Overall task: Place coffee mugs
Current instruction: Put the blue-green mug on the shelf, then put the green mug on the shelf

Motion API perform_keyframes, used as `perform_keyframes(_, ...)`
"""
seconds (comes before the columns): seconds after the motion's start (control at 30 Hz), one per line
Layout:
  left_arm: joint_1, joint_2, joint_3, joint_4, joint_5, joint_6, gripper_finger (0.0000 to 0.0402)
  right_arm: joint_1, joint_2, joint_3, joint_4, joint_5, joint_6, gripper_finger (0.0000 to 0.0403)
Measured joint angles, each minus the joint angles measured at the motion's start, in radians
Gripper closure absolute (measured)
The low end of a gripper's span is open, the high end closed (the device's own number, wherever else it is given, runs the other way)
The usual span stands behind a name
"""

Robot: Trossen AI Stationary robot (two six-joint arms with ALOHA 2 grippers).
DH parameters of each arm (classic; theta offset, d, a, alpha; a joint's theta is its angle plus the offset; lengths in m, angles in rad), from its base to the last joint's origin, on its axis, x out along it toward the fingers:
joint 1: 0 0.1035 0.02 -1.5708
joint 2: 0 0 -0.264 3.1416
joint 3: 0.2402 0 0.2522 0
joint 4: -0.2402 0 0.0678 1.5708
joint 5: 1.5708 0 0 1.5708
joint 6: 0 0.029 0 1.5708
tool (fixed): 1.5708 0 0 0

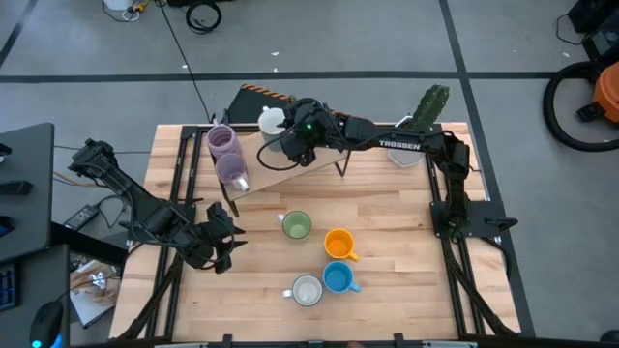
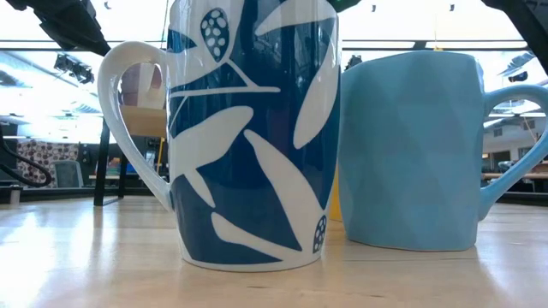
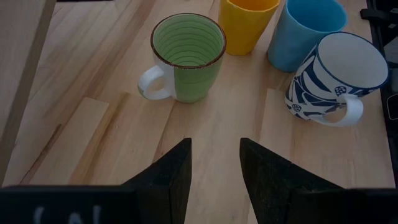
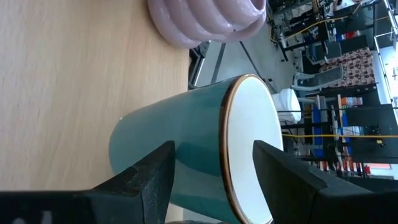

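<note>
My right gripper (image 1: 283, 143) is open over the raised wooden shelf (image 1: 290, 179) at the table's far side. A dark teal mug (image 4: 180, 149) with a gold rim and white inside stands on its base on the shelf, between the fingers or just beyond them. Two ridged purple mugs (image 1: 228, 155) stand on the shelf's left end. A green mug (image 1: 296, 225), an orange mug (image 1: 338, 244), a blue mug (image 1: 338, 278) and a white mug with blue leaves (image 1: 307, 290) stand on the table. My left gripper (image 1: 224, 242) is open and empty, left of the green mug (image 3: 186, 59). My right gripper's fingers (image 4: 149, 180) show on either side of the dark teal mug's wall and rim (image 4: 233, 124), coming at it about level. I cannot tell whether they touch it.
A white faceted pot (image 1: 406, 155) with a green cactus (image 1: 430, 104) stands at the table's far right, beside the right arm. The shelf's dark legs (image 1: 340, 169) reach down to the table. Bare wood lies between my left gripper and the mugs (image 3: 214, 118).
</note>
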Motion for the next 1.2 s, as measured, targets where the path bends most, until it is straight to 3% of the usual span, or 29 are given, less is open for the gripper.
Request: perform_keyframes(1.2, 0.0, 0.0, 0.0, 0.0, 0.0, -0.003, 0.026, -0.015, 0.0, 0.0, 0.021, 0.014, 0.015, 0.0182)
